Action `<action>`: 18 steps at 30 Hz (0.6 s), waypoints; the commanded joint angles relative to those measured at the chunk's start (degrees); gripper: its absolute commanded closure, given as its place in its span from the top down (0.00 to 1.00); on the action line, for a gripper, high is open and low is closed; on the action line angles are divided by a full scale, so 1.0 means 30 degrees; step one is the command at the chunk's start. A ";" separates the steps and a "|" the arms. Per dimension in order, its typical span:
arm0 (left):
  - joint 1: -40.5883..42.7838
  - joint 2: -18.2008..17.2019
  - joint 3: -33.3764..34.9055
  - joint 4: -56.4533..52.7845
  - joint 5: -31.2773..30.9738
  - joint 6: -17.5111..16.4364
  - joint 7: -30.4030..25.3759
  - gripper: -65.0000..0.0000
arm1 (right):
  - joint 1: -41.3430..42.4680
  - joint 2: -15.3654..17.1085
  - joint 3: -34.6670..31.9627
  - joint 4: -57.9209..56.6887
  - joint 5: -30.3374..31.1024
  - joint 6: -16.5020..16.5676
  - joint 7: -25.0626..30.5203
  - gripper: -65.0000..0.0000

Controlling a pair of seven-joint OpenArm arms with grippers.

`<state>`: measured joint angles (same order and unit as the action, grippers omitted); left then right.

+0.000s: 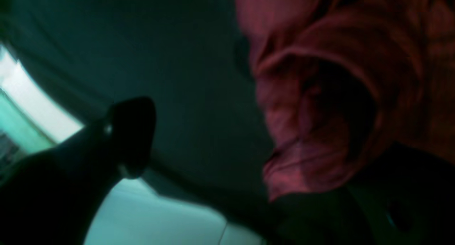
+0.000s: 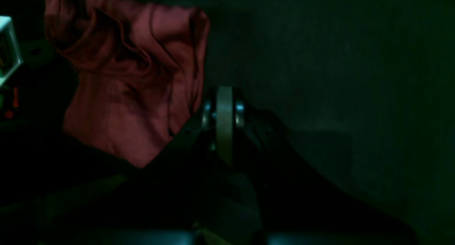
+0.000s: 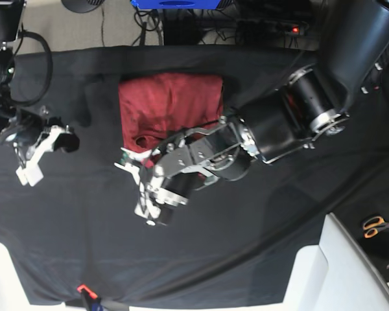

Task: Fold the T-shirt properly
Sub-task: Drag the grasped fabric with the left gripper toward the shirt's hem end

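In the left wrist view, the T-shirt [image 1: 320, 95] is seen as brick-red, thin, soft fabric, bunched into rolled folds with a dark hollow between them. It fills the upper right of the picture, lying on the black cloth of the table [image 1: 185, 60]. One dark finger [image 1: 131, 131] of the left claw is seen at lower left, well apart from the fabric; the other finger is lost in the dark at lower right. The left claw is spread wide and nothing is held in it; whether the hidden finger touches the fabric cannot be told.

In the right wrist view, the T-shirt [image 2: 131, 81] is seen at upper left, crumpled in deep wrinkles, with one straight hemmed edge hanging just beside the right claw [image 2: 224, 124]. The pale pads of that claw are pressed together, and nothing is gripped between them.

In the base view, the T-shirt [image 3: 168, 103] is seen as a roughly square folded red patch on the black-covered table [image 3: 279, 259], with a rumpled lower edge. The left claw [image 3: 146, 188] is held just below that edge, its fingers parted. The right claw [image 3: 32, 172] is closed, well to the left of the garment and apart from it.
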<state>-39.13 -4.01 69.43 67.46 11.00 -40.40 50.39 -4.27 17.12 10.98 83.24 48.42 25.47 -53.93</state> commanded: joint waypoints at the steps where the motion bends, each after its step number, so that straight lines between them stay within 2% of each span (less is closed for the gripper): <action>1: -0.0655 -0.0055 -0.0183 0.0531 0.0244 0.0134 0.0185 0.95 | 0.0267 0.0284 0.0046 0.0311 0.0342 0.0109 0.0234 0.00; 6: -0.0537 -0.0641 -0.0183 0.1088 0.0156 0.0134 0.0273 0.95 | 0.0267 0.0284 0.0046 0.0311 0.0342 0.0080 0.0263 0.00; 18: 0.0371 -0.0407 -0.0242 -0.0143 -0.0225 0.0134 0.0712 0.95 | 0.0443 0.0284 0.0046 0.0311 0.0342 0.0080 0.0234 0.00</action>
<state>-36.64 -5.65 69.30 66.39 10.00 -40.36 51.99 -3.70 17.12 10.98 83.22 48.40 25.45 -54.13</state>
